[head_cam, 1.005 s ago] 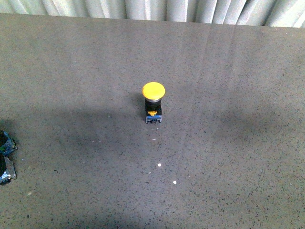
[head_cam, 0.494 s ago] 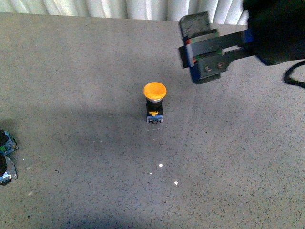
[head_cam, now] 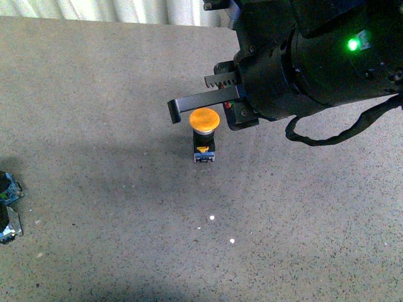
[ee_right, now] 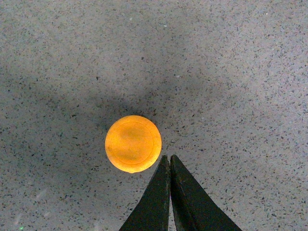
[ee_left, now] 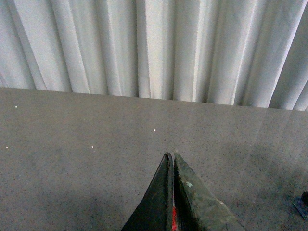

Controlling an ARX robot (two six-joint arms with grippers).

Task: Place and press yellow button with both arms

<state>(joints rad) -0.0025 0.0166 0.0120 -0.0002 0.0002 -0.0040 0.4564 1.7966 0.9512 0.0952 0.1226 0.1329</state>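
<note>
The yellow button (head_cam: 204,119) stands upright in the middle of the grey table, its orange-yellow dome on a short black body with a blue-and-yellow base. My right gripper (head_cam: 174,113) is shut and empty, reaching in from the upper right; its tips hang just right of the dome. From the right wrist view the dome (ee_right: 133,143) shows from above, with the shut tips (ee_right: 168,158) beside its edge. My left gripper (ee_left: 170,155) is shut and empty over bare table facing the curtain. It is out of the front view.
A dark shiny scrap with green and silver bits (head_cam: 7,207) lies at the table's left edge. A white pleated curtain (head_cam: 126,9) hangs behind the far edge. A black cable (head_cam: 340,135) loops under the right arm. A dark object (ee_left: 303,204) sits at the left wrist view's edge.
The right arm has come into the front view from the upper right and swung down and left. Its shut tips are now right beside the button. The button has not moved.
</note>
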